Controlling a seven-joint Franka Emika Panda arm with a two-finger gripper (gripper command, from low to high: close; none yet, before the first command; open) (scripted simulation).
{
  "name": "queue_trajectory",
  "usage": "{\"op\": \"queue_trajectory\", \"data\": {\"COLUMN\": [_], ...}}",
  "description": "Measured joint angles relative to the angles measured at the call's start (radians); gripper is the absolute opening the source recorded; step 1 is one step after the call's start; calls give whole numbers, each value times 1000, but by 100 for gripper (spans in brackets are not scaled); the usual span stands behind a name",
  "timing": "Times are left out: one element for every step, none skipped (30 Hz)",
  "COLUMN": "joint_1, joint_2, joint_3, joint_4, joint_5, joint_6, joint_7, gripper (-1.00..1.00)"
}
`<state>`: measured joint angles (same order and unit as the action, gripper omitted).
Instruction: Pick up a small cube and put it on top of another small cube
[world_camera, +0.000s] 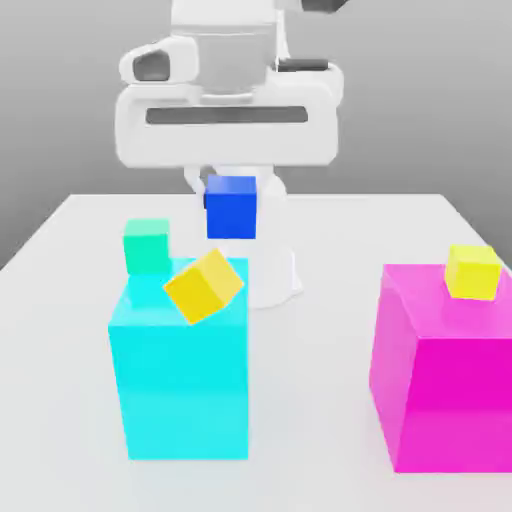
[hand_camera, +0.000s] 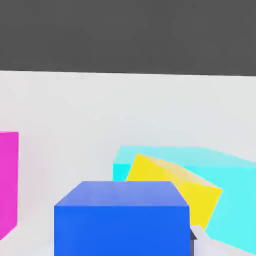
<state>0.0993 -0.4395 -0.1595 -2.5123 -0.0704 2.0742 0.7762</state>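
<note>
Tool (world_camera: 231, 190) clamped on small blue cube (world_camera: 231, 207), aloft above tilted yellow cube (world_camera: 204, 285) and green cube (world_camera: 146, 245) atop cyan block (world_camera: 180, 385) on desk (world_camera: 310, 400).

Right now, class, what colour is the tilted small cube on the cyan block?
Yellow, clearest in the exterior view.

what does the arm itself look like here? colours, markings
Arm: glossy white rounded casing, with a dark grey horizontal slot across the wide front link and dark grey end caps at the joints. No cables or lettering visible. In the hand view a pale grey tip of the claw shows at the edge.
</note>
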Motion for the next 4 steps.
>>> {"op": "queue_trajectory", "data": {"joint_1": [-2,-3,-4,-4], "joint_2": [13,28,36,36], "joint_3": [-2,-3,-4,-4], "joint_4": [-26,-52,-67,-67], "joint_5": [0,0,-1,-1], "joint_6": [39,81,105,105], "joint_7": [0,0,0,0], "gripper": [-100,-100,100,100]}}
